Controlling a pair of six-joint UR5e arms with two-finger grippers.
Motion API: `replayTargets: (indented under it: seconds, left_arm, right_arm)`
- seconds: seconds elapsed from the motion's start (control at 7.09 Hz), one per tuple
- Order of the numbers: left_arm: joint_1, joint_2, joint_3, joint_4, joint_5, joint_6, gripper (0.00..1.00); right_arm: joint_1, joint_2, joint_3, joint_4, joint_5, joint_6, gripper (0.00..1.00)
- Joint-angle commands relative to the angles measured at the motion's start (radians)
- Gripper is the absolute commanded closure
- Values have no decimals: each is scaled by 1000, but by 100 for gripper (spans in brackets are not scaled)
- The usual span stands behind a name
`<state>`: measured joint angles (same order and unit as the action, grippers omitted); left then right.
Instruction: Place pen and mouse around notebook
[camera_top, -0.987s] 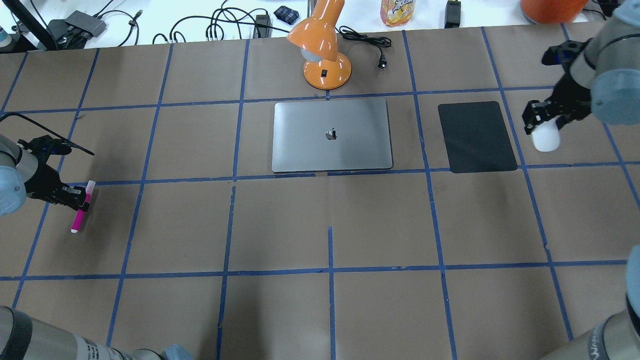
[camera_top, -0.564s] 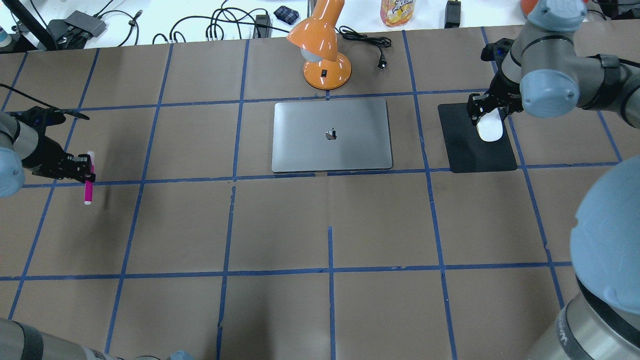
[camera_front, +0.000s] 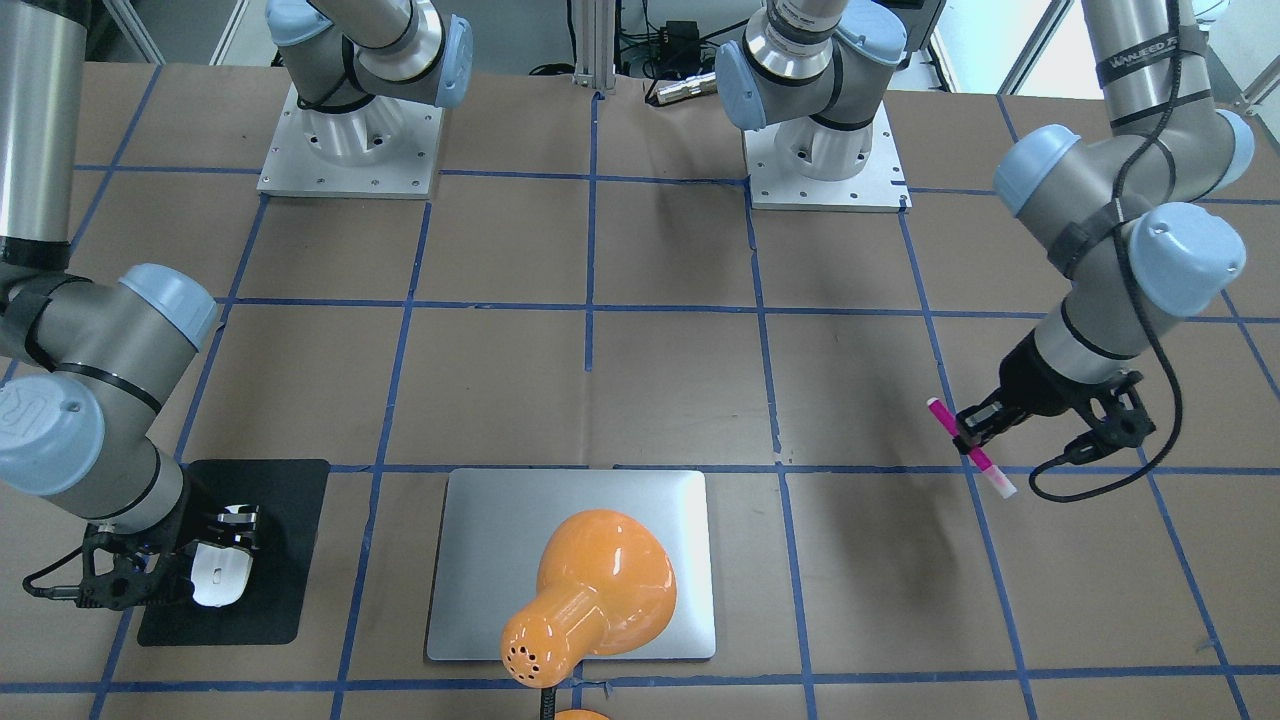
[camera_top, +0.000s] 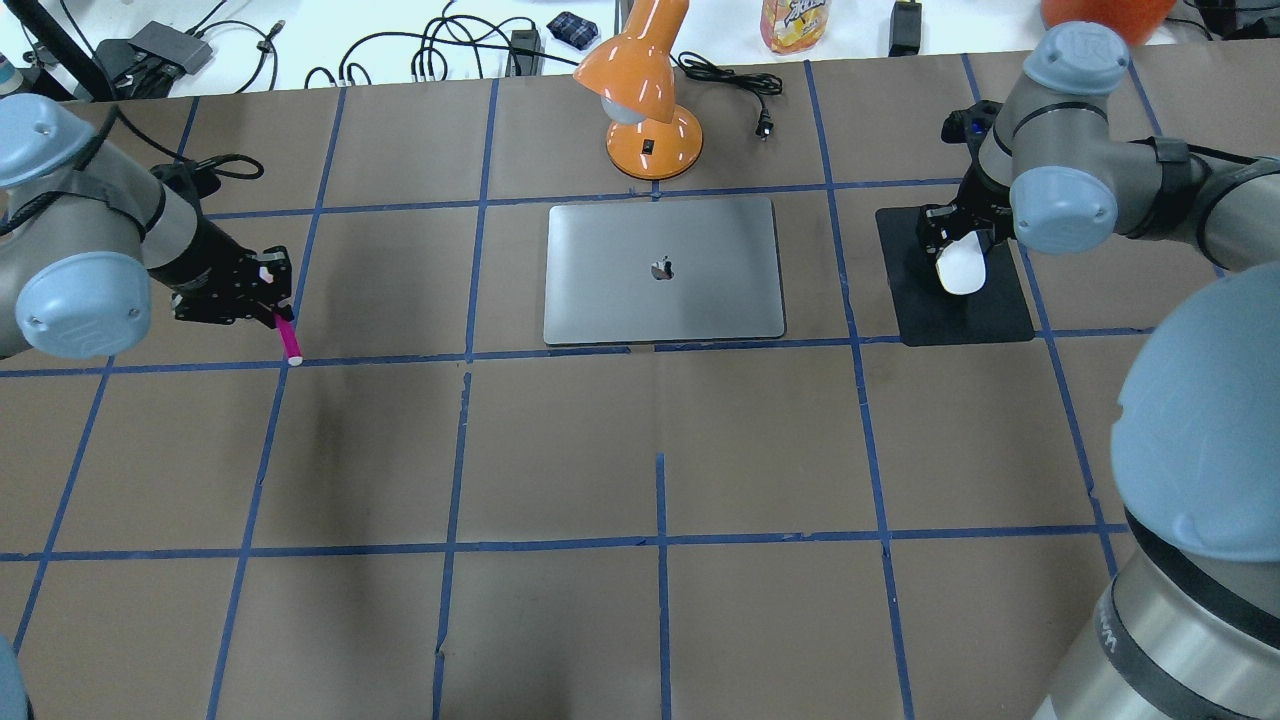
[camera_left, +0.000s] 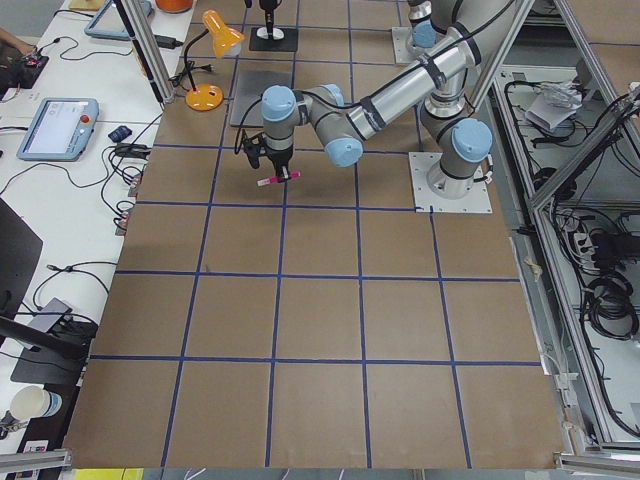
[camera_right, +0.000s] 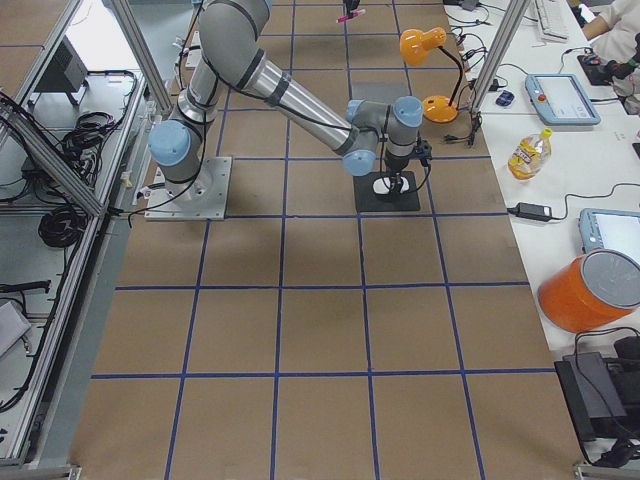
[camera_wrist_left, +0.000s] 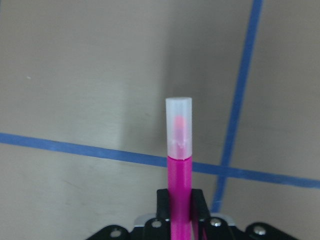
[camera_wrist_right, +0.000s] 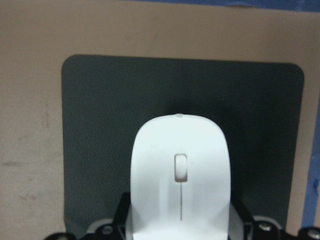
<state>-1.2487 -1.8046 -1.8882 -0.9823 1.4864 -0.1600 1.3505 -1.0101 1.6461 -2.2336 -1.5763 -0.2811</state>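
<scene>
While both things are in grasp and neither is set down, the task looks roughly half done: the pen (camera_top: 288, 342) is clamped at its middle by the left gripper (camera_top: 268, 306), its pale cap sticking out past the fingertips and slanting toward the desk (camera_top: 560, 450), apparently clear of the surface. The notebook (camera_top: 662, 270) lies well off from that gripper, toward the middle of the desk, so the pen has some way to travel before release. The mouse (camera_top: 961, 270) sits between the closed fingers of the right gripper (camera_top: 955, 248), its nose pointing out ahead of them, directly over the black mat (camera_top: 985, 318) beneath the gripper; whether it touches the mat I cannot tell. That mat lies just beside the notebook, so the mouse seems nearly placed, with lowering and letting go left to do. Compared with a second ago, the left gripper has carried the pen noticeably closer to the notebook, and the right gripper has brought the mouse from outside the mat's outer edge to above its middle. An orange lamp (camera_top: 640, 100) stands beyond the notebook.
</scene>
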Motion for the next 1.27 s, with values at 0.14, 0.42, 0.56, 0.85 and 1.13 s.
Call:
replayTargets:
  seconds: [0.14,0.42,0.56,0.85,1.13]
  left_arm:
    - [-254,11,-15,13,5,-587,100]
    - [-380,-21,-15,49,5,-883,100]
    - [-435,-27,-15,77,8,-1030,100]
    - [-550,-67,-14,85,9,-1232,100]
    - [-636,-128,-11,160,8,-1431,100]
  right_arm:
    - [-1,13,-2,2,-2,25,27]
    - [-1,4,-14,20,-42,28,0]
    - [5,-27,-25,53,-44,31,0]
    - [24,-189,-41,257,-28,75,0]
    - [120,-307,-174,557,-28,254,0]
